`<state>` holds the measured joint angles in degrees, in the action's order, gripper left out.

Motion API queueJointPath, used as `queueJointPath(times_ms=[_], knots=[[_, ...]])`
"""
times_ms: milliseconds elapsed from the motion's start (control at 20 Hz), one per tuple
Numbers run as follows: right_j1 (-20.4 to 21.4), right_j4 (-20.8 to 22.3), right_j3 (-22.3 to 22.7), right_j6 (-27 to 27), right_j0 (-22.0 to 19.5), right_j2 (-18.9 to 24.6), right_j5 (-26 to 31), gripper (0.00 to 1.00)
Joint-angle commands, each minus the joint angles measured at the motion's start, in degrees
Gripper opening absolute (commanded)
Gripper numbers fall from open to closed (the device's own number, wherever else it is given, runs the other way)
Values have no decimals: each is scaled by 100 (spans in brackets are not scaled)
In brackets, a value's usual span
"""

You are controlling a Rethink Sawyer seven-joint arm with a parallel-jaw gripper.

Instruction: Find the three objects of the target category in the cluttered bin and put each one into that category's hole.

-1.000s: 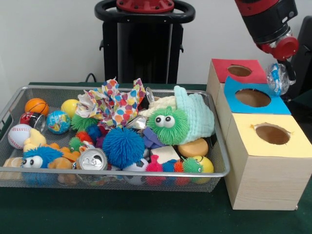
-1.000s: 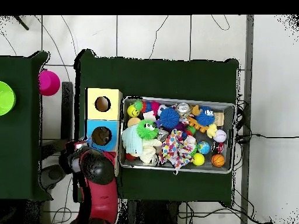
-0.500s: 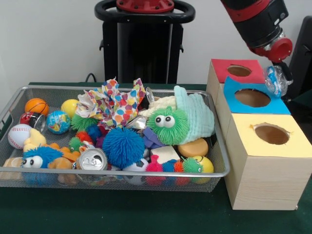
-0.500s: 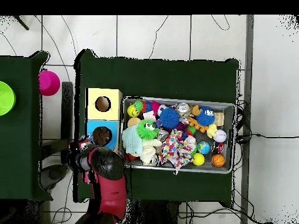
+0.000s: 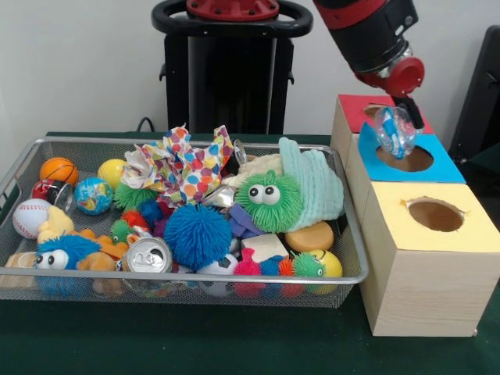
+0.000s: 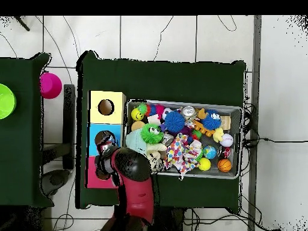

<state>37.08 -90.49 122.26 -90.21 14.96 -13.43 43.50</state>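
Observation:
My gripper (image 5: 397, 122) hangs over the blue-topped box (image 5: 440, 167), shut on a clear ball with blue and coloured patches (image 5: 392, 136). The ball sits just above the far-left rim of that box's round hole (image 5: 406, 159). From overhead, the gripper (image 6: 107, 148) lies at the edge of the blue box's hole (image 6: 103, 139), with the arm covering part of the red box (image 6: 95, 178). The wire bin (image 5: 195, 275) holds other balls: a baseball (image 5: 30, 217), a basketball (image 5: 58, 169), a globe ball (image 5: 94, 195) and a yellow ball (image 5: 112, 172).
A red-topped box (image 5: 355, 111) stands behind the blue one and a yellow-topped box (image 5: 469, 234) in front. The bin also holds a blue spiky ball (image 5: 197, 234), a green fuzzy toy (image 5: 268, 201), a can (image 5: 148, 256), patterned paper (image 5: 183, 168) and a mint cloth (image 5: 312, 187).
The arm has swung left in the front view, carrying the clear ball from beyond the boxes' right side to above the blue box's hole.

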Motion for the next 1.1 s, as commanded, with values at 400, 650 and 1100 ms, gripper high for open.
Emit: queueJointPath(times_ms=[400, 650, 1100], knots=[[-130, -846, 306, 1296, -119, 616, -492, 0], [-453, -1529, 32, 1467, 275, 556, -456, 0], [-871, -1619, -355, 1437, 440, 402, -358, 0]])
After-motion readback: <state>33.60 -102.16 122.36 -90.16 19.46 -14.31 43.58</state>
